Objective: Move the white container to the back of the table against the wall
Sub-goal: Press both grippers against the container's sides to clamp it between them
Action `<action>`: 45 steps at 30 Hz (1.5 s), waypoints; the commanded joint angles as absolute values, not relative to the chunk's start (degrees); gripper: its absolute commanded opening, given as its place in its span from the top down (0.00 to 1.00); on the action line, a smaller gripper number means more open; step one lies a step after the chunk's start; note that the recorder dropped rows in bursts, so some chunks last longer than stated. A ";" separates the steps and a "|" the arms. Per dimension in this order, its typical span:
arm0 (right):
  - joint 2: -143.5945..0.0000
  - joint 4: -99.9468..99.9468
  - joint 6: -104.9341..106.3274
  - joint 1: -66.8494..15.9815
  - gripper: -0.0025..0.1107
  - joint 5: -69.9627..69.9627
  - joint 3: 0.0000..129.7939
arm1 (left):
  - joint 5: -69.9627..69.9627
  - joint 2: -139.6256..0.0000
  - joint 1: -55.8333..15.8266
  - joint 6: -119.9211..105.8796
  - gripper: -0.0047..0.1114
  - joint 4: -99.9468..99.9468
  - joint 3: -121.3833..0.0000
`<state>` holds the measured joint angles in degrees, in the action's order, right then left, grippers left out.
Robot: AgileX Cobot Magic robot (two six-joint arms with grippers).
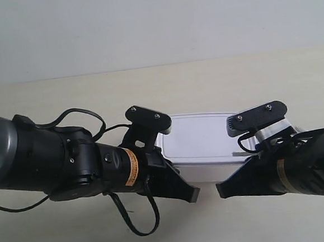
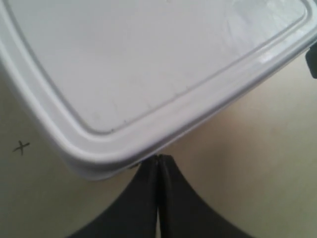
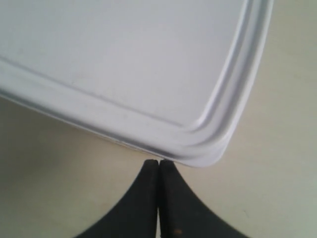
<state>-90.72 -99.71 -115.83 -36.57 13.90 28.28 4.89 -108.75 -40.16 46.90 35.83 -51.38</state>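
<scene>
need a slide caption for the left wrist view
Shut left fingers at a rounded corner of the white container on the table.

1. A plain grey-white wall runs unbroken across the back.
2. The cream worktop meets it in one straight seam under soft, even light.
3. A small dark cross marks the worktop.

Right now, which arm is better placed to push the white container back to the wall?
Neither clearly: left gripper and right gripper are both shut at the white container's near edge. Probably push together.
</scene>
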 commanded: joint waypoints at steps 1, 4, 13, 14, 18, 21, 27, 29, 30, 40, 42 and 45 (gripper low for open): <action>-90.80 -99.95 -115.44 -36.70 0.98 14.87 29.36 | 6.42 -108.66 -39.81 45.72 0.96 35.78 -52.01; -90.80 -99.95 -115.44 -36.70 0.98 14.87 29.72 | 5.54 -108.66 -39.69 45.33 0.96 35.78 -52.95; -90.80 -99.95 -115.44 -36.70 0.98 15.39 30.23 | 4.49 -109.31 -39.31 45.33 0.96 35.78 -54.69; -90.80 -99.95 -115.44 -36.70 0.98 15.42 30.23 | 4.27 -109.71 -39.31 45.33 0.96 35.78 -54.86; -91.73 -99.95 -115.44 -36.70 0.98 15.49 30.47 | 3.65 -111.81 -39.31 45.33 0.96 35.78 -55.98; -93.91 -99.95 -114.96 -36.70 0.98 16.60 31.13 | 3.48 -112.97 -39.10 45.33 0.96 35.78 -56.45; -98.04 -99.95 -114.96 -36.70 0.98 21.34 32.55 | 5.07 -113.63 -37.54 45.33 0.96 35.78 -56.67; -98.86 -99.95 -114.96 -36.70 0.98 21.21 33.51 | 5.65 -113.63 -36.84 45.33 0.96 35.78 -56.67; -99.21 -99.95 -114.96 -36.70 0.98 21.07 33.98 | 6.08 -113.71 -36.48 45.33 0.96 35.78 -56.67; -100.99 -99.95 -112.95 -36.70 0.98 21.50 38.06 | 7.73 -114.91 -35.40 45.22 0.96 35.78 -58.25; -100.99 -99.30 -111.52 -36.30 0.98 21.50 39.03 | 7.34 -115.58 -35.40 45.08 0.96 35.88 -59.63; -100.99 -98.20 -109.75 -34.62 0.98 21.25 39.78 | 6.22 -117.04 -35.40 45.08 0.96 35.88 -61.34</action>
<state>-100.85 -98.85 -111.37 -35.98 20.72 39.13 7.09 -116.06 -35.56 45.41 35.95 -60.02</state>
